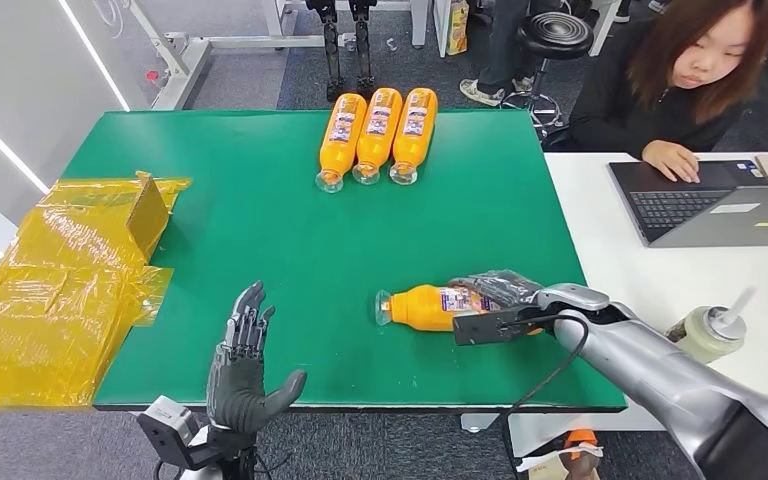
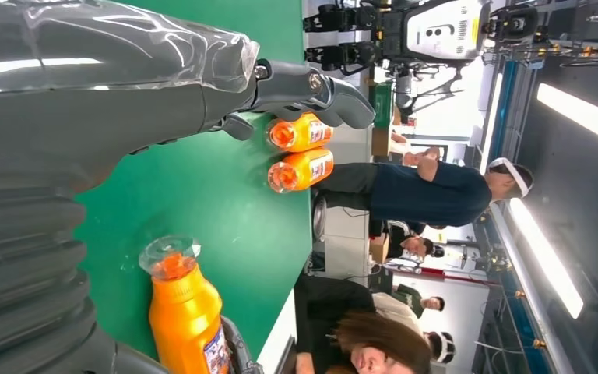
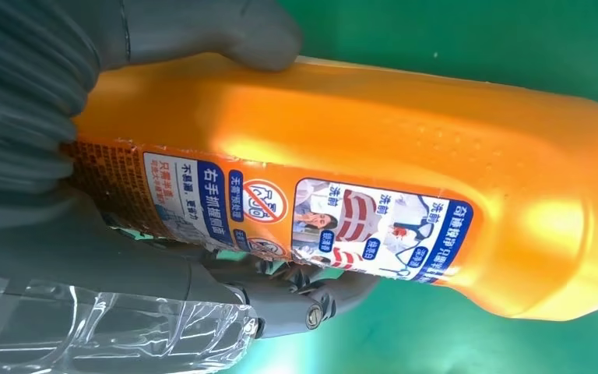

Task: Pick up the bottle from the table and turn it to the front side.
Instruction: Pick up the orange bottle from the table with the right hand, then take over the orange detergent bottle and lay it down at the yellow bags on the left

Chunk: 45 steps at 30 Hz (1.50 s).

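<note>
Orange is the bottle (image 1: 428,306) I am after. It lies on its side on the green table (image 1: 260,210), near the table's front edge, with its clear cap pointing away from my right arm. My right hand (image 1: 500,305) is wrapped around the fat end of it. In the right wrist view I see the thumb (image 3: 218,31) pressing on one side of the bottle (image 3: 374,164) and the dark fingers (image 3: 304,300) curled under the other side, so the hand has a firm hold. A white and blue label faces that camera. I cannot tell if the bottle is lifted off the table or lying on it.

My left hand (image 1: 245,365) is near the same front edge of the table, well apart from the bottle. Its fingers point up and are spread, and it holds nothing.

Three more orange bottles (image 1: 378,135) lie side by side at the far edge of the table, touching each other. Yellow shiny wrapping (image 1: 60,290) hangs over the table's left side. Beside the table on the right, a person (image 1: 680,75) sits at a white desk (image 1: 620,260) with a laptop (image 1: 710,205).
</note>
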Each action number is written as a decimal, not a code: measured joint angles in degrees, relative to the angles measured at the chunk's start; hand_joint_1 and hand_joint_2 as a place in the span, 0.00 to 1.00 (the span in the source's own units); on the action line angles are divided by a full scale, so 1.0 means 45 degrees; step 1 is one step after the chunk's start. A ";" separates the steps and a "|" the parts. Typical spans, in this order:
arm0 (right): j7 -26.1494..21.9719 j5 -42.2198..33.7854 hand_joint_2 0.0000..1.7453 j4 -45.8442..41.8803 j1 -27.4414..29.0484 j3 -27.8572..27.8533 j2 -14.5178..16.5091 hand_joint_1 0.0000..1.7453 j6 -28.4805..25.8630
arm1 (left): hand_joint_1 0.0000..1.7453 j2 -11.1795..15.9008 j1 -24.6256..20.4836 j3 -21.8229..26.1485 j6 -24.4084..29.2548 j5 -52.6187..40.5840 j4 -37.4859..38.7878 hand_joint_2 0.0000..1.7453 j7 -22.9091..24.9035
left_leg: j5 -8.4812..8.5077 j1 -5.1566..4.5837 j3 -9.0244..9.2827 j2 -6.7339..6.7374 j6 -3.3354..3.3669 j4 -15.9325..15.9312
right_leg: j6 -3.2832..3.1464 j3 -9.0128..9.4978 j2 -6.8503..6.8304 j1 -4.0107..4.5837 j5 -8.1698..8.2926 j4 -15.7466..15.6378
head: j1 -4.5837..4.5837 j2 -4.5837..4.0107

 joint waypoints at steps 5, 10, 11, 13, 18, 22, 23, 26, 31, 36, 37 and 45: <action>0.0143 0.0074 1.00 -0.0630 0.0192 -0.0125 -0.0293 1.00 -0.0079 | 0.00 0.0018 0.0010 0.0000 0.0000 0.0004 -0.0056 1.00 0.0008 | 0.0000 -0.0002 0.0002 0.0003 0.0000 0.0000 | 0.0000 0.0002 0.0002 -0.0001 0.0001 0.0001 | -0.0001 0.0000; 0.0157 0.0293 1.00 -0.0991 0.0270 -0.0367 -0.0409 1.00 -0.0468 | 0.00 0.0038 0.0006 0.0000 0.0078 0.0004 -0.0054 1.00 -0.0018 | 0.0000 -0.0001 -0.0002 0.0006 0.0000 -0.0001 | -0.0001 -0.0002 0.0004 -0.0001 0.0001 0.0002 | -0.0001 0.0000; 0.0129 0.0426 1.00 -0.1064 0.0305 -0.0438 -0.0412 1.00 -0.0705 | 0.00 0.0039 0.0006 0.0000 0.0113 0.0004 -0.0054 1.00 -0.0040 | 0.0000 -0.0001 -0.0004 0.0006 0.0000 -0.0001 | -0.0001 -0.0003 0.0004 -0.0001 0.0001 0.0002 | -0.0002 0.0000; 0.0122 0.0741 1.00 -0.1283 0.0417 -0.0647 -0.0419 1.00 -0.1314 | 0.00 0.0039 0.0006 0.0000 0.0169 0.0010 -0.0055 1.00 -0.0096 | 0.0000 -0.0001 -0.0011 0.0004 0.0000 -0.0001 | -0.0001 -0.0009 0.0003 -0.0001 0.0001 0.0004 | -0.0002 0.0000; 0.0551 0.1733 1.00 -0.2631 0.1089 -0.1855 -0.0477 1.00 -0.2995 | 0.00 0.0013 0.0015 0.0028 0.0312 0.0058 -0.0056 1.00 -0.0119 | 0.0000 0.0000 -0.0022 0.0001 0.0000 -0.0001 | -0.0001 -0.0025 0.0001 0.0000 -0.0001 0.0005 | -0.0001 0.0000; 0.0737 0.2474 1.00 -0.4568 0.2298 -0.3343 -0.0629 1.00 -0.3283 | 0.00 -0.0112 -0.0004 0.0199 0.0486 -0.0102 -0.0051 1.00 0.0122 | -0.0001 0.0000 -0.0050 -0.0022 0.0000 -0.0002 | 0.0003 -0.0043 -0.0018 0.0000 -0.0008 0.0004 | 0.0000 0.0000; 0.0696 0.2672 1.00 -0.5016 0.2630 -0.3708 -0.0641 1.00 -0.3281 | 0.00 -0.0154 -0.0020 0.0250 0.0534 -0.0140 -0.0047 1.00 0.0157 | -0.0001 0.0000 -0.0058 -0.0022 0.0000 -0.0002 | 0.0003 -0.0050 -0.0018 0.0000 -0.0008 0.0004 | -0.0001 0.0000; 0.0476 0.3153 1.00 -0.6160 0.3542 -0.4557 -0.0639 1.00 -0.3289 | 0.00 -0.0277 -0.0096 0.0385 0.0581 -0.0178 -0.0016 1.00 0.0202 | -0.0002 0.0000 -0.0076 -0.0021 0.0001 -0.0003 | 0.0003 -0.0064 -0.0018 -0.0001 -0.0008 0.0004 | 0.0000 0.0000; 0.0285 0.3582 1.00 -0.7596 0.4467 -0.5148 -0.0457 1.00 -0.3391 | 0.00 -0.0511 -0.0271 0.0543 0.0447 -0.0033 0.0164 1.00 0.0401 | -0.0003 0.0000 -0.0087 -0.0018 0.0002 -0.0004 | 0.0003 -0.0073 -0.0016 -0.0001 -0.0008 0.0004 | 0.0000 0.0000; 0.0359 0.4318 1.00 -0.8622 0.5088 -0.5300 0.0350 1.00 -0.3763 | 0.00 -0.0793 -0.0542 0.0549 0.0329 0.0108 0.0475 1.00 0.0651 | -0.0001 0.0003 -0.0085 -0.0014 0.0000 -0.0006 | 0.0002 -0.0076 -0.0013 0.0001 -0.0008 0.0007 | 0.0000 0.0000; 0.0473 0.4550 1.00 -0.8790 0.5227 -0.5311 0.0618 1.00 -0.3848 | 0.00 -0.0854 -0.0610 0.0549 0.0283 0.0140 0.0544 1.00 0.0665 | -0.0001 0.0003 -0.0084 -0.0012 -0.0001 -0.0006 | 0.0002 -0.0078 -0.0011 0.0002 -0.0007 0.0009 | 0.0000 0.0000; 0.1242 0.5673 1.00 -0.9847 0.6200 -0.5486 0.2391 1.00 -0.4018 | 0.00 -0.1242 -0.0971 0.0528 -0.1353 0.1463 0.0833 1.00 0.1055 | 0.0000 0.0009 -0.0094 -0.0003 -0.0002 -0.0011 | -0.0003 -0.0096 -0.0003 0.0000 -0.0011 0.0013 | -0.0001 0.0000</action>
